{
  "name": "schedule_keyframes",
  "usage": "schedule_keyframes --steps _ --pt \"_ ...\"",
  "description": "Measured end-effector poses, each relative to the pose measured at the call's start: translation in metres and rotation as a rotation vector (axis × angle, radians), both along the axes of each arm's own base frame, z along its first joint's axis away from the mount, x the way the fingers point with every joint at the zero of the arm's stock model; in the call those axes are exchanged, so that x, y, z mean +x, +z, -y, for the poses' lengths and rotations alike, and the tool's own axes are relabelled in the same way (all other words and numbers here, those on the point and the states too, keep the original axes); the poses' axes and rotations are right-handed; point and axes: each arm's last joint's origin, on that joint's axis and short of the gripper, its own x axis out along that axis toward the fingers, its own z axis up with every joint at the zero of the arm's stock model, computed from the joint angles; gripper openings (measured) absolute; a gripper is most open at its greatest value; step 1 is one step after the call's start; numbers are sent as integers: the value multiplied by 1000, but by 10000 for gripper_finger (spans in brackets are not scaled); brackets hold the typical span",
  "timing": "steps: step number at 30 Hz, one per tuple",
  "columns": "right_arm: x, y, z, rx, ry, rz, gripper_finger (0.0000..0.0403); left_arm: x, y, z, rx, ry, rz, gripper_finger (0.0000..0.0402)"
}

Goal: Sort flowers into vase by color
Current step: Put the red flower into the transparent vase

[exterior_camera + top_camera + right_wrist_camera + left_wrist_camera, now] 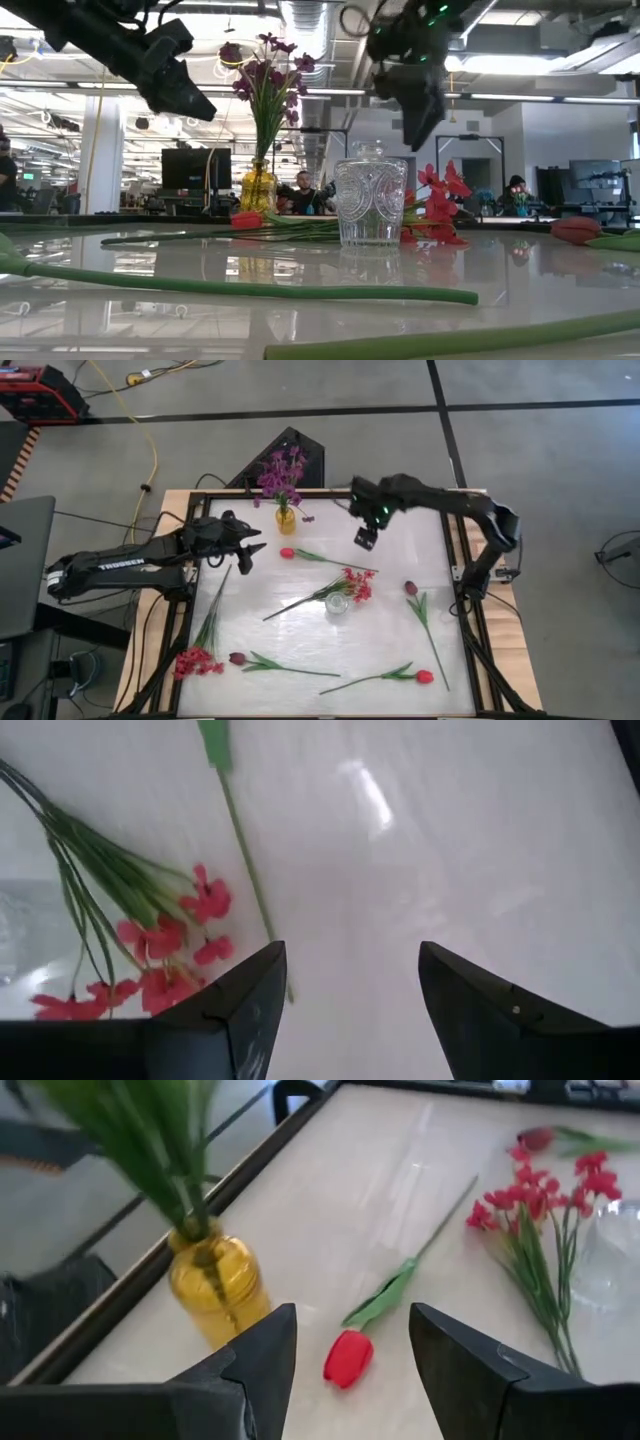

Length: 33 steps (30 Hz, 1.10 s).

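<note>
A yellow glass vase (285, 520) near the far edge holds purple sprays (281, 472). A clear glass vase (338, 603) stands mid-table, and a red cluster (356, 584) lies against it. Lying flat on the table are a red tulip (288, 553), a maroon tulip (410, 588), another red tulip (424, 677), a second maroon tulip (237, 658) and a red cluster (196, 661). My left gripper (254, 551) hovers open, above and left of the first red tulip (347, 1358). My right gripper (365, 539) hangs open above bare table, past the red cluster (170, 952).
The white tabletop sits in a black frame (200, 500) on a wooden base. Flower stems (250, 288) cross the near half of the table. Bare surface shows between the two vases and toward the right far corner. People and desks show in the room behind.
</note>
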Motion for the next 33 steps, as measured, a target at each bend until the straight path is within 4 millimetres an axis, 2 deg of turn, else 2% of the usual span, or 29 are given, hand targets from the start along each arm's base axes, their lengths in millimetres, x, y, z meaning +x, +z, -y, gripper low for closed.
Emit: schedule_keyframes --steps 3,6,10,12,18,22,26,33 --pt "-1 -4 -22 -78 -12 83 254 6 -1 1 46 -36 -9 185" --pt "0 -6 -40 -77 13 140 254 9 -2 2 53 -54 -17 185" --pt "-2 -14 -61 -45 26 103 254 12 -6 7 8 -101 -29 185" --pt "4 -15 -65 -54 55 130 254 12 -8 10 -7 -124 -46 185" --pt "39 -28 -58 -132 128 307 254 14 -7 17 -18 -152 -30 185" --pt "63 -45 -48 -161 145 390 254 15 -8 24 -50 -182 -24 185" --pt "78 -75 -40 -126 140 320 254 17 -8 33 -54 -204 -22 185" --pt "94 -108 -33 -102 133 216 254 17 -8 39 -18 -146 -22 185"
